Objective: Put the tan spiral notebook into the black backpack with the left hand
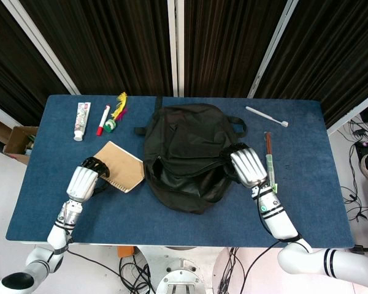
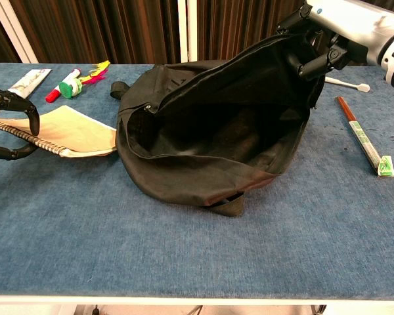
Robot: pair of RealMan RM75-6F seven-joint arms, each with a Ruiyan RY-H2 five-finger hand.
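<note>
I see the notebook [image 1: 121, 166] lying on the tabletop [image 1: 184, 214] at the left, its right edge touching the backpack [image 1: 184, 156]. In the chest view its spiral edge [image 2: 16, 134] faces the near left, and that corner sits up off the tabletop. My left robot hand [image 1: 86, 179] is at that near-left corner: dark fingers [image 2: 23, 108] curl over the top of the cover and another digit [image 2: 6, 153] hooks beneath the spiral edge, so it is grasping the notebook [image 2: 72, 128] at the corner.

The backpack lies in the middle of the tabletop with its mouth facing near. My right robot hand [image 1: 248, 166] grips the right side of the opening; in the chest view that right robot hand [image 2: 318, 49] holds the upper lip of the backpack [image 2: 210, 125] raised, so the mouth gapes wide. The inside is dark, and I cannot make out anything in it. The notebook is fully outside the bag.

At the far left lie a toothpaste tube [image 1: 81, 120], a red marker [image 1: 102, 119] and a green and yellow item [image 1: 115, 116] I cannot identify. Right of the backpack lie a toothbrush [image 1: 267, 116], farther off, and a packet of chopsticks [image 1: 270, 162] just beside the right robot hand.
</note>
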